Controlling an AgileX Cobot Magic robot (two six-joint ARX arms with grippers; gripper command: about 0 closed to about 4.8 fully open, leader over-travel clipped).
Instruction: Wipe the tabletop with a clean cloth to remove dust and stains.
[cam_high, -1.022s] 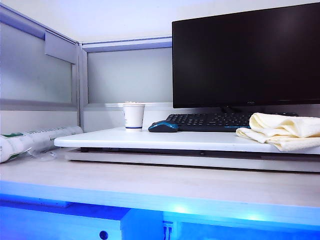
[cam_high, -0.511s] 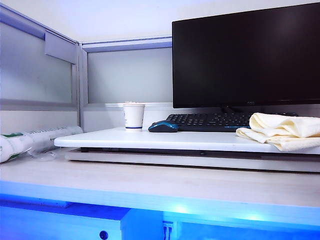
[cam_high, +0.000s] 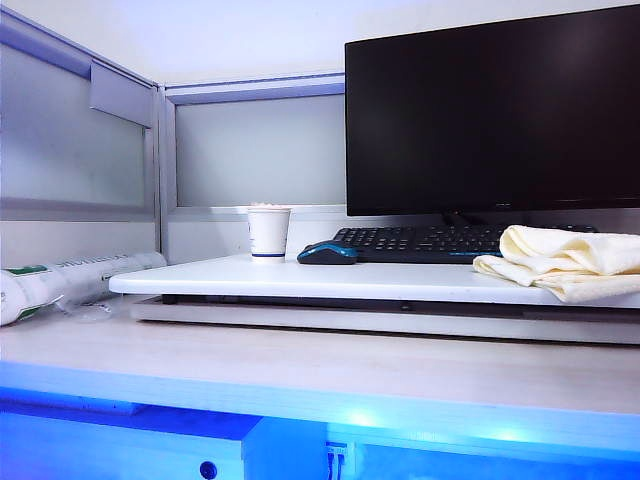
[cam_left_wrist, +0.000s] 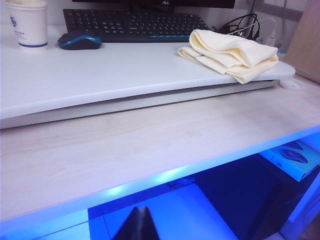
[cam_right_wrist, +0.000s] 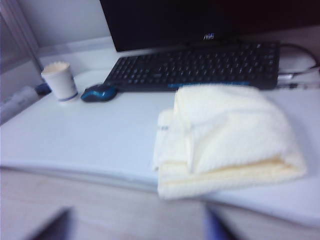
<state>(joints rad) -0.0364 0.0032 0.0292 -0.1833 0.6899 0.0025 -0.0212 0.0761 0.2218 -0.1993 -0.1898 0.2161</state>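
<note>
Beyond the blurred, seemingly spread right pincer (cam_right_wrist: 135, 225) lies the cloth (cam_right_wrist: 227, 137).

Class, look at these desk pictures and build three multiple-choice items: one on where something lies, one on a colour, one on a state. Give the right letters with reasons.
1. Where does the cloth lie?
A. on the tabletop, at its right end
B. on the keyboard
C. under the monitor stand

2. What colour is the mouse?
A. white
B. blue and black
C. red

3. How is the left tool set?
A. shut, holding nothing
B. gripping the cloth
C. gripping the cup

Key: 1 A, the folded cloth rests by the board's right end, in front of the keyboard. 2 B, blue body with dark top beside the paper cup. 3 A, its fingers meet below the desk edge, far from everything.
</note>
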